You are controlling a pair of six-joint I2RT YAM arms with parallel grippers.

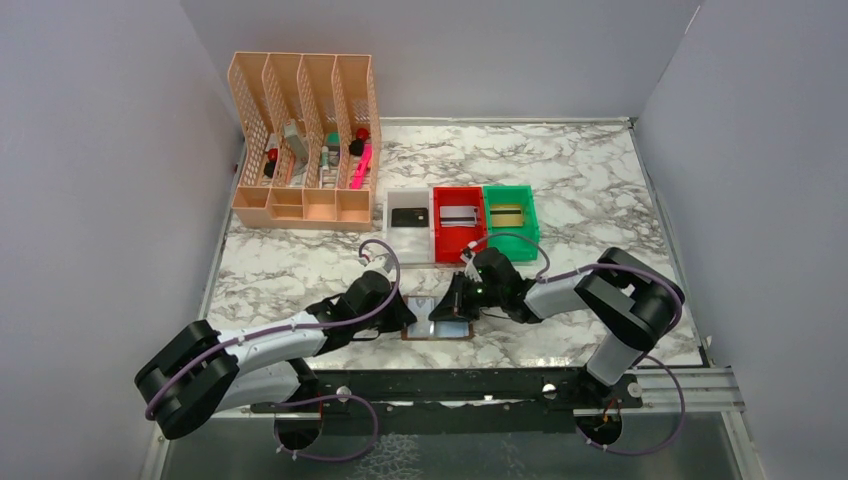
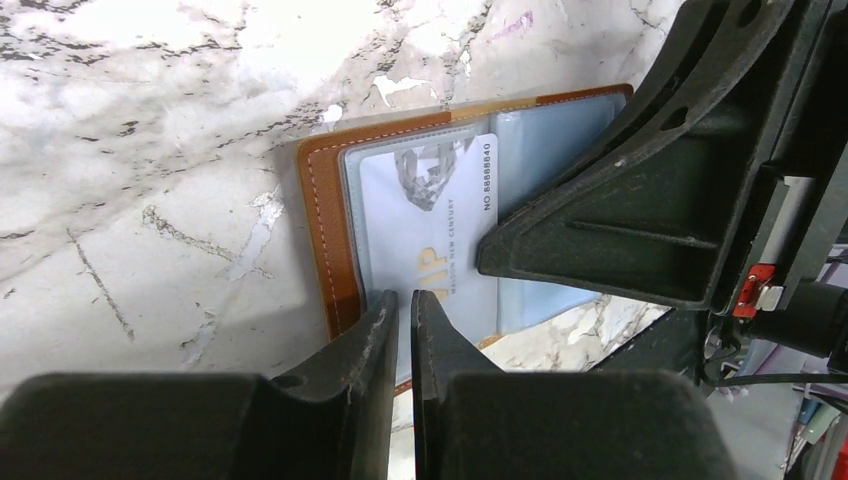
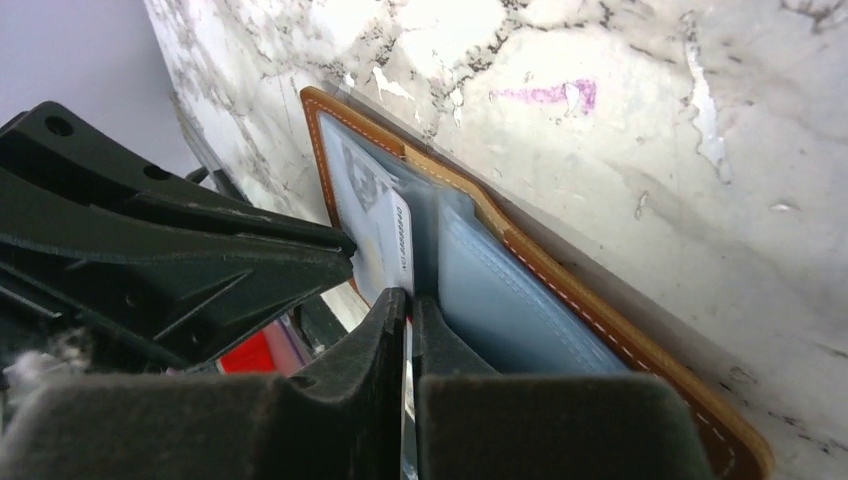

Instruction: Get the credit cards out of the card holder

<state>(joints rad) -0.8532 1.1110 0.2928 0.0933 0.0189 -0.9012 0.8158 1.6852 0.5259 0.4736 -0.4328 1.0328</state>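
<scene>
Grey-walled bay with a marble table [image 1: 600, 200], shown from overhead and from both wrists. Back row, left to right: a peach desk organiser [image 1: 303, 140], then a white bin [image 1: 391, 230] with a black card [image 1: 410, 216], a red bin [image 1: 460, 240] with a silvery card [image 1: 458, 214], and a green bin [image 1: 512, 238] with a gold card [image 1: 507, 215].

Front row, left to right: my left gripper [image 2: 404, 305] has its jaws drawn to a thin slit at the near edge of the card holder [image 2: 322, 240]. I cannot tell whether any leather is caught between them. The holder lies open on the marble close to the arm bases, blue-grey pockets up, between the two grippers.

A white credit card [image 2: 420, 225] sits in the clear pocket. Its long axis runs roughly in line with the left fingers. My right gripper [image 3: 410, 305] meets the card at its long side edge. In its wrist view the card's edge rises out of the pocket and runs straight into the narrow gap between the closed jaws, so I read this as a pinch on the card.

My judgement is that the right arm is the extracting arm. The pull should run across the card's long axis, back toward the right arm and away from the left, which sits at the holder's far end.
</scene>
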